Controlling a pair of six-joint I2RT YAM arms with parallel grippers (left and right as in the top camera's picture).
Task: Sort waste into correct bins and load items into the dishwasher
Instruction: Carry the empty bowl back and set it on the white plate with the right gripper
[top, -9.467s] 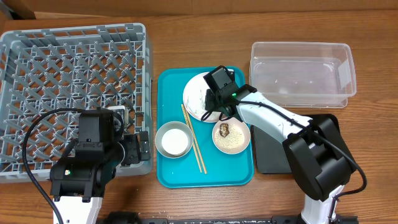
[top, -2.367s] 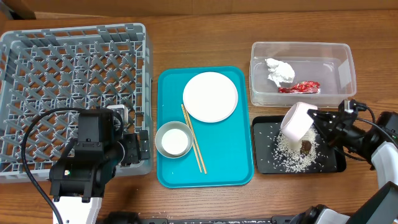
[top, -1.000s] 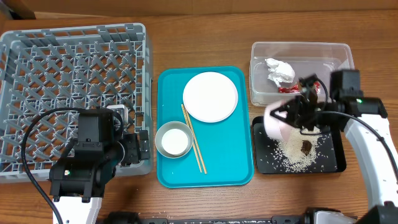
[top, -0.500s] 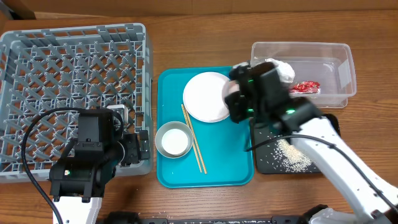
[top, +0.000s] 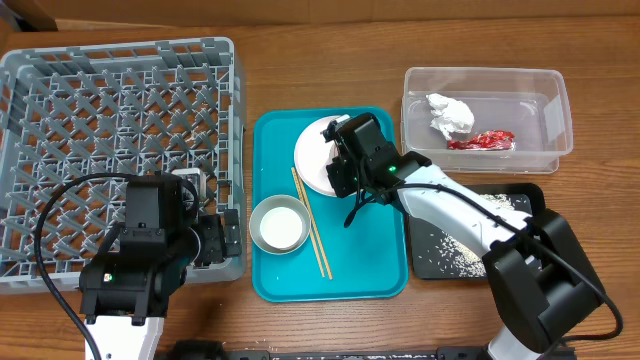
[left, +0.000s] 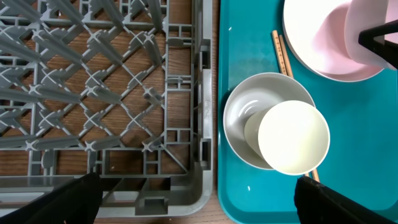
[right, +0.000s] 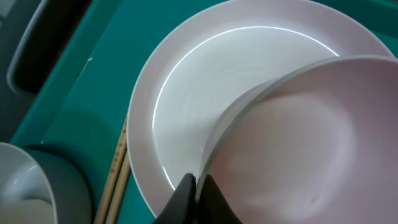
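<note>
Pink bowl (right: 298, 143), empty, tilted over the plate (right: 186, 93), right jaws clamped on its rim; left jaws apart. Loading step: next I set it down on the plate.

Readable text, labels, brands, numbers, signs: none is showing in any view. Item of note: the red snack wrapper (top: 481, 141), lying in the clear tub (top: 487, 74) by the far right corner of the bench (top: 300, 60), is appearing too small for any print to be read.

White-linked right arm (top: 455, 203), black joints, green light, black left arm (top: 140, 250), looped cables
</note>
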